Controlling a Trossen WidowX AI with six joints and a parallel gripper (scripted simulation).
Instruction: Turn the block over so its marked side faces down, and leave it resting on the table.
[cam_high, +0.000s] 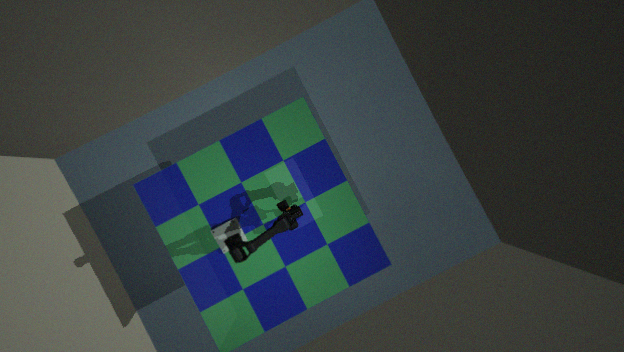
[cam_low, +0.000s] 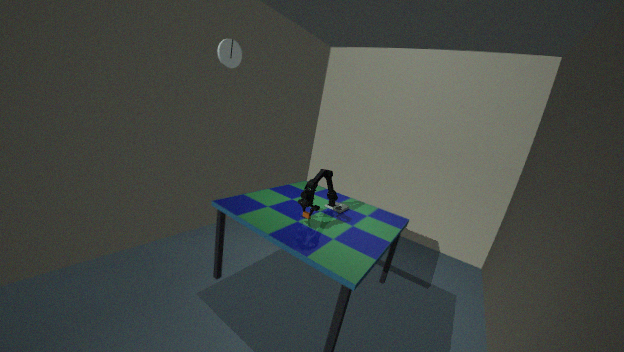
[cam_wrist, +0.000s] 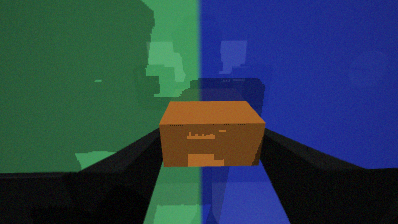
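The orange block (cam_wrist: 212, 145) (cam_low: 306, 215) is between the two black fingers in the wrist view, its left and right ends against them. Its top face is plain orange, and its near face is darker with lit patches. No clear mark shows on these faces; the other sides are hidden. In the top view only a speck of orange shows under the arm's hand. My gripper (cam_wrist: 210, 133) is shut on the block. The block is at or close to the top of the table (cam_high: 320, 277) (cam_low: 345, 260); the frames do not show whether it touches.
The arm's pale base plate (cam_high: 223, 231) (cam_low: 342, 207) stands on the blue and green checkered table, with the arm arching from it to the block. Shadows of the arm fall across the squares around the block. A round clock (cam_low: 229, 53) hangs on the wall.
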